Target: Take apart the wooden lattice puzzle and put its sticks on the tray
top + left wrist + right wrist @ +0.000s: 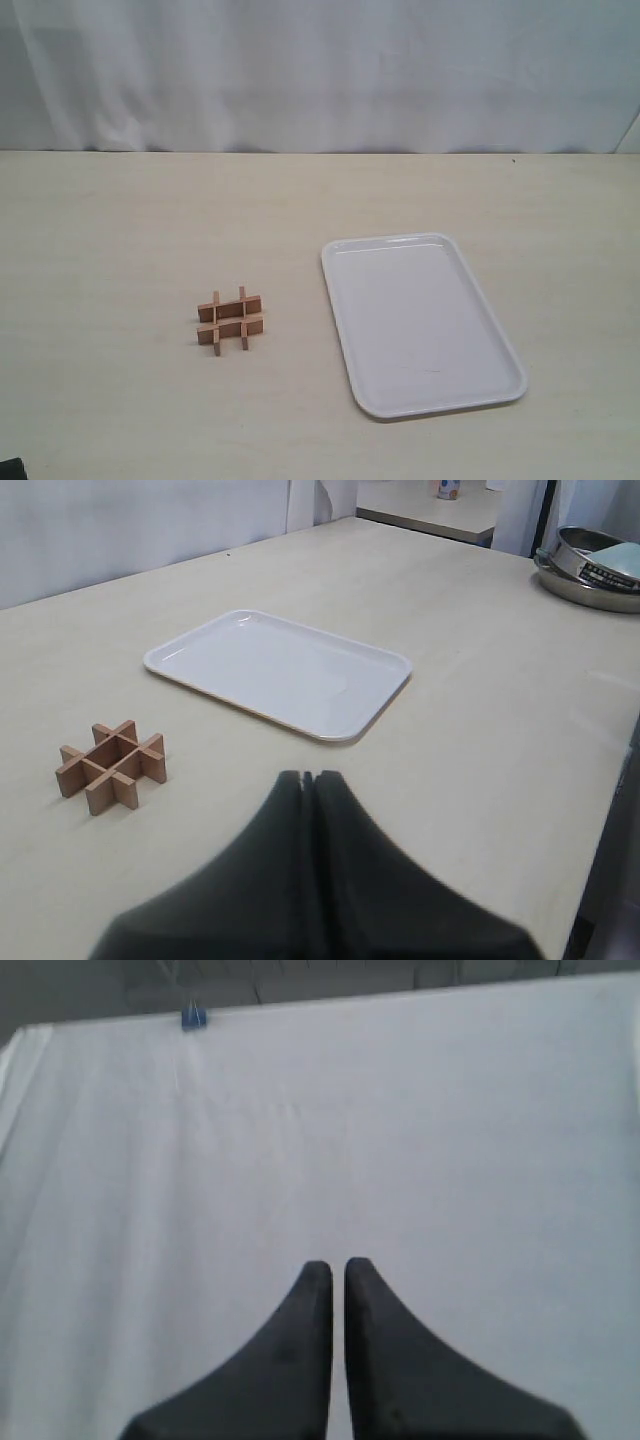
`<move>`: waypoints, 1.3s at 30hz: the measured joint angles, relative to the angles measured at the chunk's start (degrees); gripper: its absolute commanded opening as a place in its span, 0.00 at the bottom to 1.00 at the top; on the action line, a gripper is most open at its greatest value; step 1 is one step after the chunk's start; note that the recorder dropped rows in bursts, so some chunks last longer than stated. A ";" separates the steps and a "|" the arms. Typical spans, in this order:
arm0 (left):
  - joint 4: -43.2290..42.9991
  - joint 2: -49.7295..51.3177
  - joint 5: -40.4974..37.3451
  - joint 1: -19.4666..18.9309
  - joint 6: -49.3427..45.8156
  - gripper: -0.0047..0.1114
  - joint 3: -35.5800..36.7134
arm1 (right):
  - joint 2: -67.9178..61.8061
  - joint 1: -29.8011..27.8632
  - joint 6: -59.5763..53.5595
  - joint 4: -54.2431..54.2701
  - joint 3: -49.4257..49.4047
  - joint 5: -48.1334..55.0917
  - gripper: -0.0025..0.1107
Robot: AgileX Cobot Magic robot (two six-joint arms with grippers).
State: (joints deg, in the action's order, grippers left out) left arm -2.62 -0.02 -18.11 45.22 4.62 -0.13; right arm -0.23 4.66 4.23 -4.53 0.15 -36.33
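The wooden lattice puzzle (230, 320) lies assembled on the pale table, left of centre, its reddish-brown sticks still interlocked in a hash shape. To its right sits the white tray (344, 330), with nothing on it. The left wrist view shows the same puzzle (111, 765) and tray (330, 732) ahead of my left gripper (308, 777), which is shut with nothing in it and well clear of both. My right gripper (338, 1265) is shut too, a thin slit between its fingers, facing only a white curtain. Neither gripper appears in the exterior view.
A white curtain (320, 70) hangs behind the table's far edge. In the left wrist view a metal bowl (595, 565) stands on the table at its far side edge, and a second table (430, 505) lies further back.
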 measured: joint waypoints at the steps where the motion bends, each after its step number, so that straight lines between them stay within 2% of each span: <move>1: 0.00 0.00 0.00 0.00 0.00 0.04 0.00 | 0.00 0.00 0.65 0.00 0.00 -3.06 0.06; 6: 0.00 0.00 0.00 0.00 0.00 0.04 0.00 | 0.13 0.00 3.12 0.74 0.00 -22.45 0.06; 9: 0.00 0.00 0.00 0.00 0.00 0.04 0.00 | 0.13 0.00 3.65 4.18 2.21 -24.76 0.06; 12: 0.00 0.00 0.00 0.00 0.00 0.04 0.00 | 0.13 0.00 3.75 9.66 7.87 -15.41 0.06; 15: 0.00 0.00 0.00 0.00 0.00 0.04 0.00 | -0.53 0.00 2.33 16.65 15.23 -0.05 0.06; 17: 0.00 0.00 0.00 0.00 0.00 0.04 0.00 | -3.28 0.00 0.58 18.13 19.12 6.15 0.06; 29: 0.00 0.00 0.00 0.00 0.00 0.04 0.00 | -25.51 0.00 -1.49 15.72 33.24 14.86 0.06; 35: 0.00 0.00 0.00 0.00 0.00 0.04 0.00 | -36.27 0.00 -1.60 9.41 41.06 30.71 0.06; 39: 0.00 0.00 0.00 0.00 0.00 0.04 0.00 | -44.16 0.00 -2.41 8.80 47.16 46.03 0.06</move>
State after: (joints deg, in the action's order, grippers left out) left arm -2.62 -0.02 -18.11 45.22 4.62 -0.13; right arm -44.39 4.66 1.82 4.27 47.31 9.70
